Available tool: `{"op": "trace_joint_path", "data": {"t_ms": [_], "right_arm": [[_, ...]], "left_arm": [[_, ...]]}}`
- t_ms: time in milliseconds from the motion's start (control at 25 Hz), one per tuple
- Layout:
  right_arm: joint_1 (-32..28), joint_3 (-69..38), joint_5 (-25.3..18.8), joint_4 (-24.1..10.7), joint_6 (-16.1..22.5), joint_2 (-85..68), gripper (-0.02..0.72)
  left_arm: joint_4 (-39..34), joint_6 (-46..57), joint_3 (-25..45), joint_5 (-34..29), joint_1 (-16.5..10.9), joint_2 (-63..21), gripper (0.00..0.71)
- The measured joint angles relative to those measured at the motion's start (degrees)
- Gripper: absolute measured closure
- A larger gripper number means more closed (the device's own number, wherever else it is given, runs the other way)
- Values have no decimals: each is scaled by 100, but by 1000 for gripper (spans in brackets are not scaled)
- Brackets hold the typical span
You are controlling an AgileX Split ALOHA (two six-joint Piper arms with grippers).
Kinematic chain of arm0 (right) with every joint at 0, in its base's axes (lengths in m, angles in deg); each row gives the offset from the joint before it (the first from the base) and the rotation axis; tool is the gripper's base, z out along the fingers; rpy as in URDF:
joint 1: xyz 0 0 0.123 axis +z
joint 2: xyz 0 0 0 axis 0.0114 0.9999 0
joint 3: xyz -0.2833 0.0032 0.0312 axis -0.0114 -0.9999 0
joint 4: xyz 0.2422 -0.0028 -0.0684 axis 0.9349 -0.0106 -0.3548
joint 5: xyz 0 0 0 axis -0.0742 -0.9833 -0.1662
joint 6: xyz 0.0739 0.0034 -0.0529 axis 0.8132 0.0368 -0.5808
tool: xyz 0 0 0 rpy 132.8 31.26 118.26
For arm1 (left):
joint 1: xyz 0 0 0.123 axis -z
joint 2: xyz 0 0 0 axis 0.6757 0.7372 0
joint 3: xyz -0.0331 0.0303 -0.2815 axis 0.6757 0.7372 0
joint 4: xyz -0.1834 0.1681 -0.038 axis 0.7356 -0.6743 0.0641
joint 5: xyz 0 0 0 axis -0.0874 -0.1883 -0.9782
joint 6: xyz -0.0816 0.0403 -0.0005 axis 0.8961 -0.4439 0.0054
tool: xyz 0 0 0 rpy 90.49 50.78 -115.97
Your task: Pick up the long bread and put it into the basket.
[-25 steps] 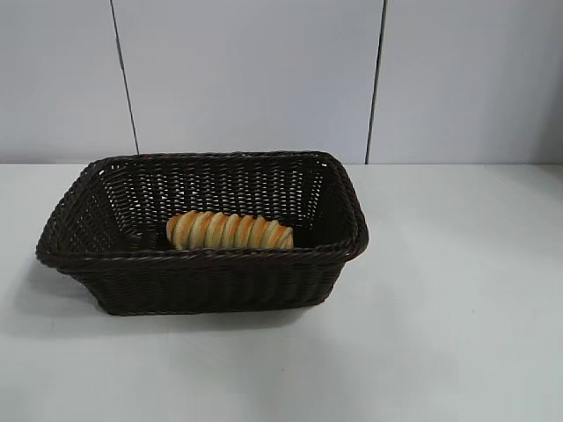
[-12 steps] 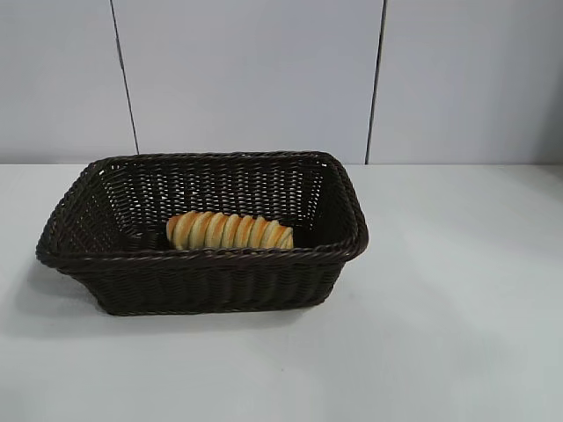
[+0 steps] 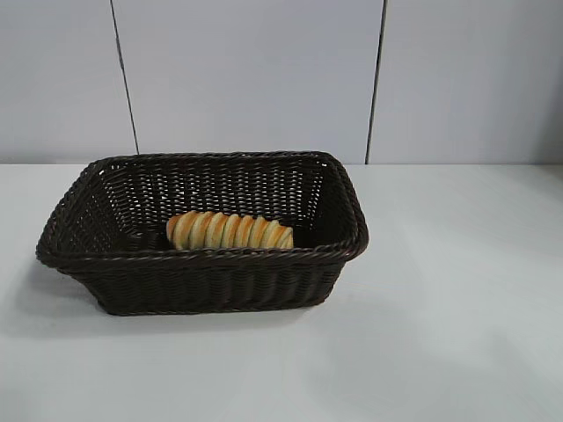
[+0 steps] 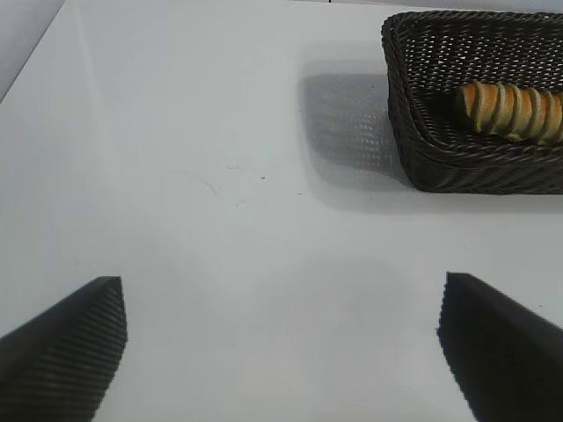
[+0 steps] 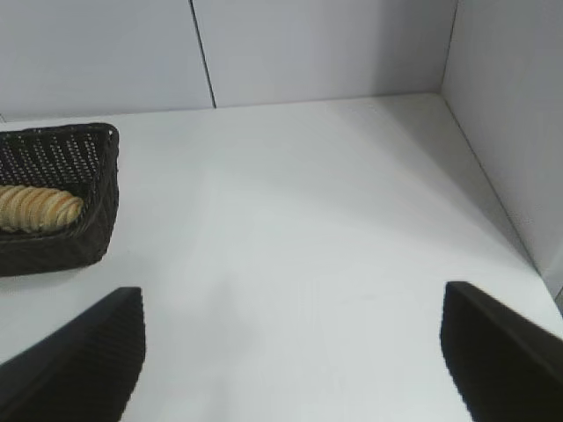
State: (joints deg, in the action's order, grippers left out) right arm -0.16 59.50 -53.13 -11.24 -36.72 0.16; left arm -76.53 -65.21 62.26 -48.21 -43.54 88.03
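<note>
long bread point(image 3: 230, 231) lies on its side inside the basket point(image 3: 211, 280), on the basket floor, close to the wall nearest the exterior camera, roughly mid-length and a bit toward the exterior view's right. ridges run crosswise, loaf runs along the basket's long axis. basket sits on the white table point(image 3: 440, 334), toward the exterior view's left of centre, grey panel wall point(image 3: 246, 79) behind.

no arm shows in the exterior view. left gripper point(image 4: 281, 343) is seen only in its own wrist view: fingers point(image 4: 70, 338) spread wide apart, nothing between them, only bare table under them. basket and bread are well apart from it, farther out and off to one side; one end of the loaf point(image 4: 515, 110) shows over the rim.

right gripper point(image 5: 290, 352) likewise only in its wrist view: fingers point(image 5: 84, 356) wide apart, empty, over bare table. basket corner point(image 5: 84, 189) with the loaf's end point(image 5: 40, 208) sits off to the other side, clear of the fingers, not touching. neither gripper is in contact with bread or basket.
</note>
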Motion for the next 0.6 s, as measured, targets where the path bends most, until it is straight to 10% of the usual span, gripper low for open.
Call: {"op": "trace_joint_path", "data": {"t_ms": [600], "right_arm": [[0, -545, 532, 18, -28, 6, 50]], "left_arm": [[0, 0, 0, 0, 0, 0, 15]]}}
